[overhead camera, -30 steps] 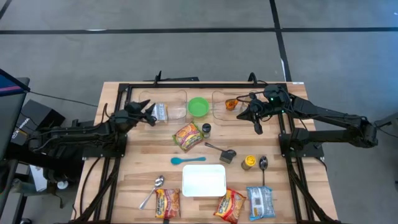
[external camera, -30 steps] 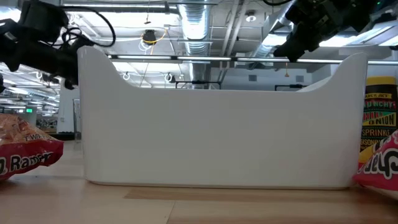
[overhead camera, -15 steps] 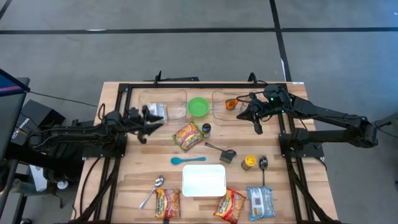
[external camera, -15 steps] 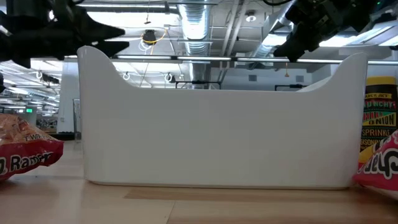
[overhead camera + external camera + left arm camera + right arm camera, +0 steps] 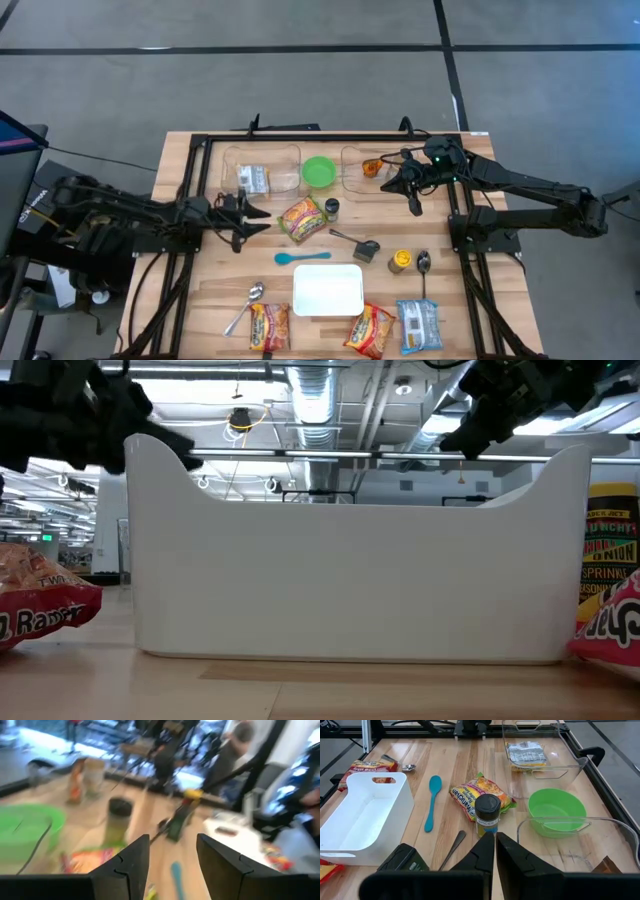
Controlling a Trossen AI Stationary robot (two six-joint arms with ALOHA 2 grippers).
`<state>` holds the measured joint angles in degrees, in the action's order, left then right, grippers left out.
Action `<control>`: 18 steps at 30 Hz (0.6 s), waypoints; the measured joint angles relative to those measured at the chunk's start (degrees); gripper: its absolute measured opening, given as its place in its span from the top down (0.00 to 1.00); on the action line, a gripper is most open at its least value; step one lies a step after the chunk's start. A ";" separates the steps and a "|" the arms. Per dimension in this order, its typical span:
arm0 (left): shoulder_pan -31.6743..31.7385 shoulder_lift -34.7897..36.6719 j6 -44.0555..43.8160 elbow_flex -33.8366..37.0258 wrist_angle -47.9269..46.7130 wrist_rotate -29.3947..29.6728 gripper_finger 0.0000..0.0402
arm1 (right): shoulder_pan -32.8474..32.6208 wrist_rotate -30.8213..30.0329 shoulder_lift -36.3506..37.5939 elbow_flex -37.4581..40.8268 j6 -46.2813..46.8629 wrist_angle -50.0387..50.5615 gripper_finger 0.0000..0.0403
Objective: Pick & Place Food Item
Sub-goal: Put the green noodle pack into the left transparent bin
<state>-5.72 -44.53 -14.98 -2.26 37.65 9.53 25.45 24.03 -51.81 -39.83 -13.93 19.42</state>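
Note:
My left gripper (image 5: 247, 218) is open and empty, level over the table's left middle, its fingers (image 5: 131, 862) pointing at a yellow ramen packet (image 5: 304, 218) that lies flat on the wood. A silver packet (image 5: 254, 180) lies in the left clear container (image 5: 285, 158). My right gripper (image 5: 412, 196) is shut and empty, above the table beside the right clear container (image 5: 352, 178); its wrist view looks down on the ramen packet (image 5: 481, 792) and a spice jar (image 5: 487, 814).
A green bowl (image 5: 319, 171) stands between the two clear containers. A white bin (image 5: 328, 290) sits near the front, with a blue spoon (image 5: 300, 257), a black object (image 5: 366, 250), a yellow jar (image 5: 400, 261), two metal spoons and three packets (image 5: 370, 330) around it.
My left gripper has drawn back from the left clear container toward the table's near edge and turned toward the ramen packet. The silver packet has stayed in the container. My right arm has kept still.

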 joint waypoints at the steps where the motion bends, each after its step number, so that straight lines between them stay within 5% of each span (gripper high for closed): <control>1: -0.99 -1.49 0.02 0.00 0.07 2.15 0.60 | 0.00 0.00 0.00 0.00 0.00 0.00 0.97; 8: -4.79 -12.05 0.17 -1.83 -2.99 13.59 0.60 | 0.00 0.00 0.00 0.00 0.38 -0.01 0.97; 18: -4.74 -25.26 5.83 -9.03 -7.52 16.45 0.60 | 0.00 0.02 0.01 0.00 0.45 -0.02 0.97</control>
<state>-10.46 -69.79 -9.15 -11.29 30.13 25.98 25.45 24.05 -51.80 -39.83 -13.48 19.40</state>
